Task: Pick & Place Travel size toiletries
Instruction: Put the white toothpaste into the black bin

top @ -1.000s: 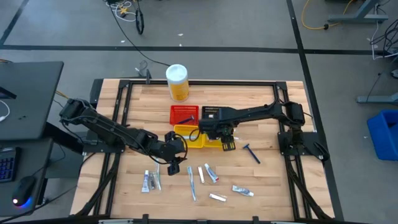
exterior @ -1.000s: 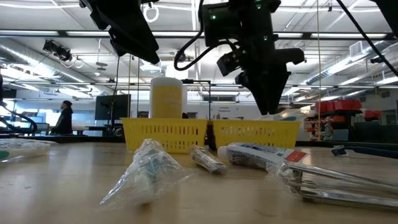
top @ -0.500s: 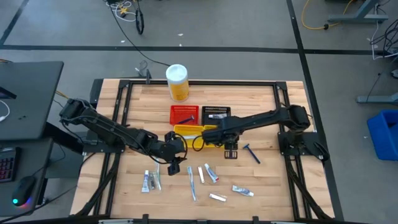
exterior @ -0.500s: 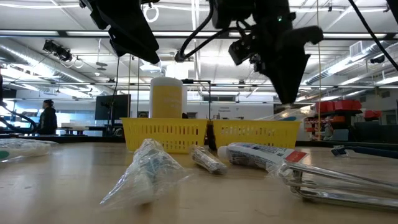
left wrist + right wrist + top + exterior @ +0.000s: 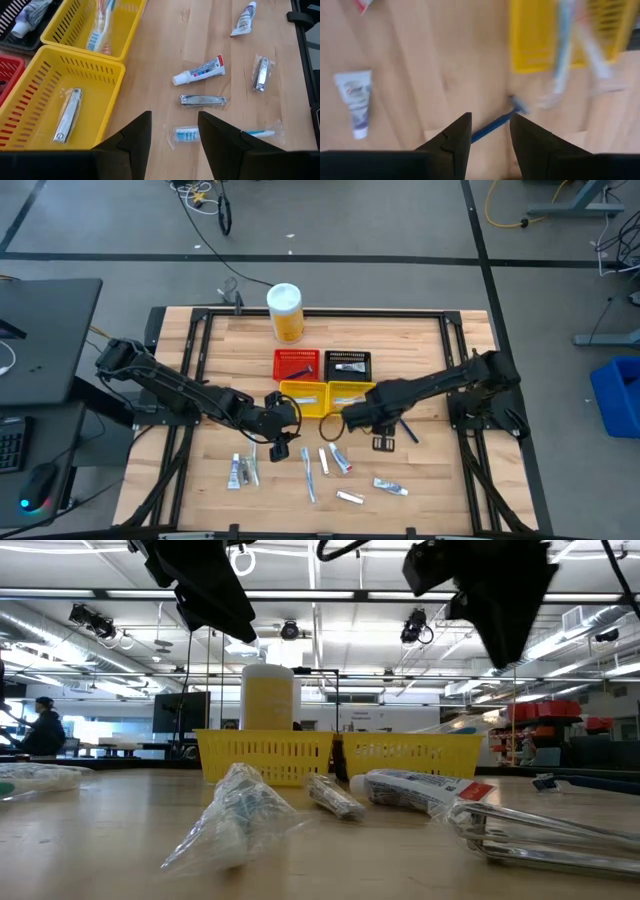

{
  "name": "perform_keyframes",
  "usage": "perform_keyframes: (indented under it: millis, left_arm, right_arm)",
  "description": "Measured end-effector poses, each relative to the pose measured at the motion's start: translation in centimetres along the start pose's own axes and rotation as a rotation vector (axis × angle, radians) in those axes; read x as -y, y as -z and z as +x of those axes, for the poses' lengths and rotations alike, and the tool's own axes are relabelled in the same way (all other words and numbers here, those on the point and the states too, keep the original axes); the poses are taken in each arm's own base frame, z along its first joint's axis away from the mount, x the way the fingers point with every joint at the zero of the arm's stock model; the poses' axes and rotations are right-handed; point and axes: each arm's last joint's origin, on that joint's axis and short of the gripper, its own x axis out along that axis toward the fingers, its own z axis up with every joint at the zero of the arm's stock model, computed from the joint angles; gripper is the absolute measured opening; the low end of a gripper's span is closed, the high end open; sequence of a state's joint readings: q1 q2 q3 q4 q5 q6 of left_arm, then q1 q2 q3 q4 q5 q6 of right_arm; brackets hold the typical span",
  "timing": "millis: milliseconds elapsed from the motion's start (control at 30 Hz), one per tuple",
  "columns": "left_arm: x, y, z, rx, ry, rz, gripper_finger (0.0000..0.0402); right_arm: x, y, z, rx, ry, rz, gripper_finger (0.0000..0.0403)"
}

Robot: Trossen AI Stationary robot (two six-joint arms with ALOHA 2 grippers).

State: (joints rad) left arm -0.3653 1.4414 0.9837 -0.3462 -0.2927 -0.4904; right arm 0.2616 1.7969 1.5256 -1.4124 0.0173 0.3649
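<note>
We see the left end effector (image 5: pixel 279 450) hovering at table (image 5: pixel 420 480) centre, fingers parted and empty, with scattered toiletries (image 5: pixel 330 458) just beyond at 5 o'clock: tubes, a nail clipper (image 5: pixel 202 100), a wrapped toothbrush (image 5: pixel 225 134). At 12 o'clock of it sit the yellow baskets (image 5: pixel 325 396), holding a clipper and a toothbrush. The right end effector (image 5: pixel 382 442) hangs right of centre, fingers apart, empty, above a blue razor (image 5: pixel 497 123).
</note>
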Motion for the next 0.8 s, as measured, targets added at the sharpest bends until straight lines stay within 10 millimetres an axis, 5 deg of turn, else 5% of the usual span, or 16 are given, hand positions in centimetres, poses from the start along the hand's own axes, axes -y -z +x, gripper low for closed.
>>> perform_keyframes:
  millis: [433, 800]
  left_arm:
    - [0.1, 0.0, 0.0, -0.012, 0.023, -0.002, 0.0171]
    - [0.1, 0.1, 0.0, -0.024, 0.045, -0.005, 0.0171]
  right_arm:
    - [-6.5, 3.4, 5.2, -0.097, -0.159, 0.003, 0.0201]
    - [-11.8, 5.7, 8.9, 0.07, -0.3, 0.018, 0.0233]
